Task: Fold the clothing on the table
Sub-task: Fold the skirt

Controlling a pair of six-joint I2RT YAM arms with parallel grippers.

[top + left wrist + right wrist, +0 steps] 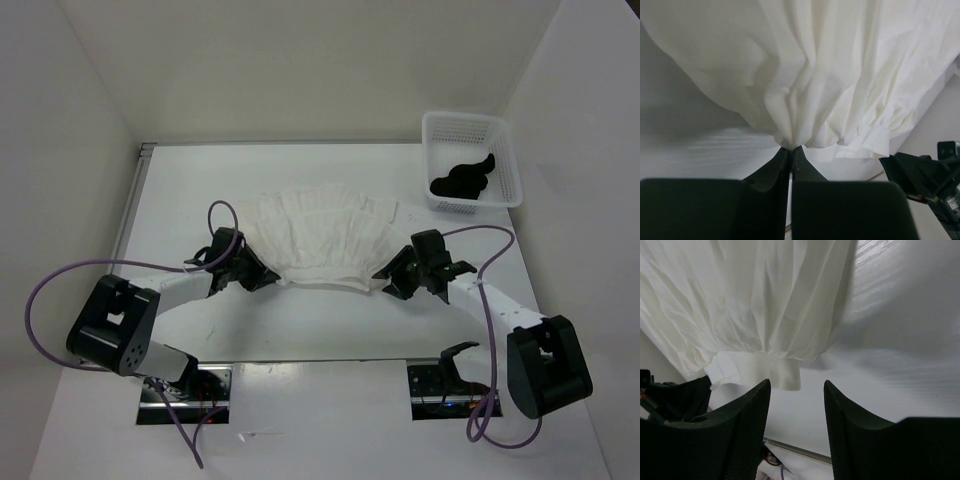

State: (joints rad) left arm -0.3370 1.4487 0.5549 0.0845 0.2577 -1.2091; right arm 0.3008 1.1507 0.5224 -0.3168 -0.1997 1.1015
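Step in hand, as judged: seizure of the near hem at both ends, ahead of a first fold. The clothing point(325, 235) is spread out wrinkled near the middle of the table point(300, 325), with its arched far edge toward 12 o'clock and its near hem toward 6 o'clock. The left claw point(791, 151) is placed at about 8 o'clock of the garment and is drawn fully together. A gathered pinch of hem fabric is caught at its tips, and pleats are seen fanning out from that pinch in the left wrist view. The right claw point(797, 386) is placed at about 4 o'clock of the garment and is held well apart, and nothing is gripped in it. In the right wrist view the banded corner of the hem is seen just ahead of the gap, offset toward the finger point(742, 415) at 9 o'clock of that view. Contact with either finger cannot be confirmed. The next move is judged to call for the right claw to be shifted over the hem corner, eased down and closed on it. Both ends would then be lifted together and carried toward 12 o'clock. Thin fabric is noted, so a shallow bite may slip. The mesh basket point(470, 160) holding a black cloth item point(462, 180) is recorded at 2 o'clock, well apart.
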